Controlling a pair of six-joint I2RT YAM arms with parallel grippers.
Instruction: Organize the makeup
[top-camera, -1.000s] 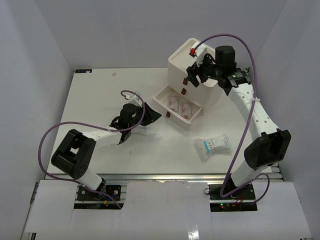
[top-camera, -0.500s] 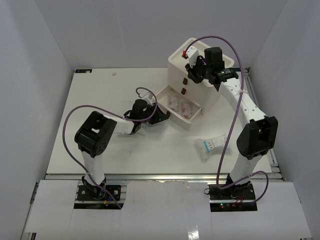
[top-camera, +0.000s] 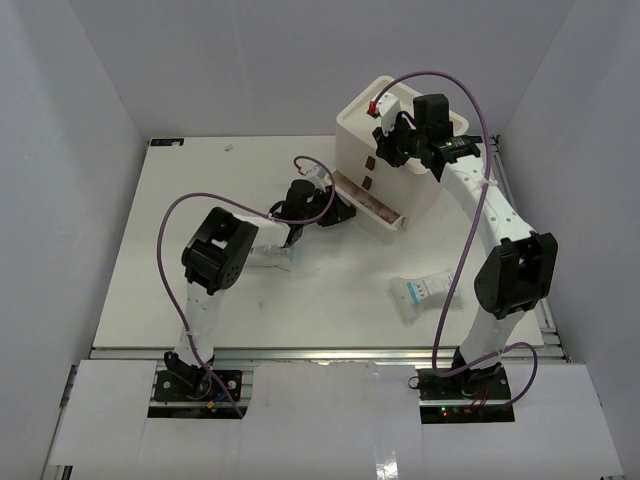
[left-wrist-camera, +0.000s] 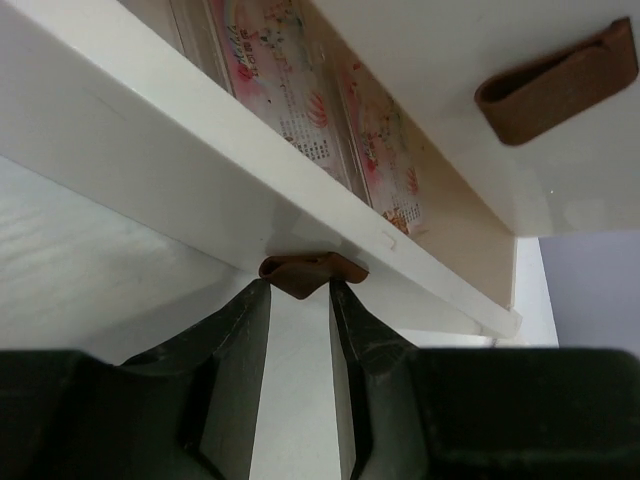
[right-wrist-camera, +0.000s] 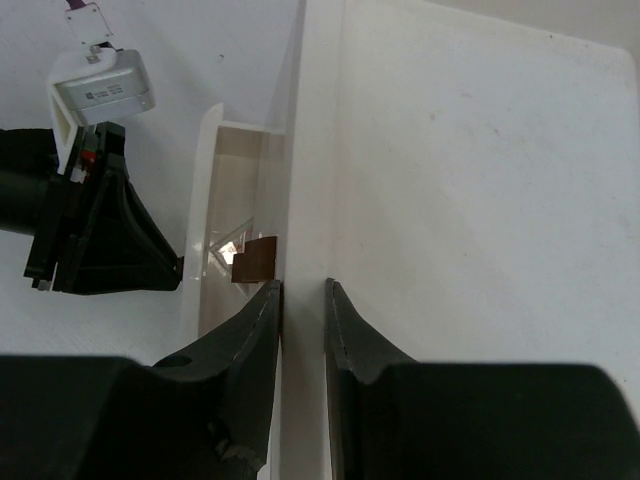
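Note:
The white three-drawer box (top-camera: 420, 195) stands at the back right. Its bottom drawer (top-camera: 372, 208) juts out only a little, with pinkish sachets (left-wrist-camera: 300, 90) lying inside. My left gripper (top-camera: 340, 208) is at the drawer's front, its jaws (left-wrist-camera: 299, 290) partly open at the brown knob (left-wrist-camera: 312, 270). My right gripper (top-camera: 395, 135) sits on top of the box, shut (right-wrist-camera: 303, 290) on the thin front wall (right-wrist-camera: 305, 150), one finger on each side. A bundle of white packets with teal print (top-camera: 425, 292) lies on the table near the right arm.
Two more brown knobs (top-camera: 368, 172) sit on the box front above the drawer. White walls enclose the table (top-camera: 200, 200) on three sides. The left arm's purple cable (top-camera: 180, 215) loops over the table's middle left.
The left gripper has moved right toward the box, pushing the wide-open drawer almost fully in. The right gripper has settled onto the box's top and its jaws have closed on the front wall.

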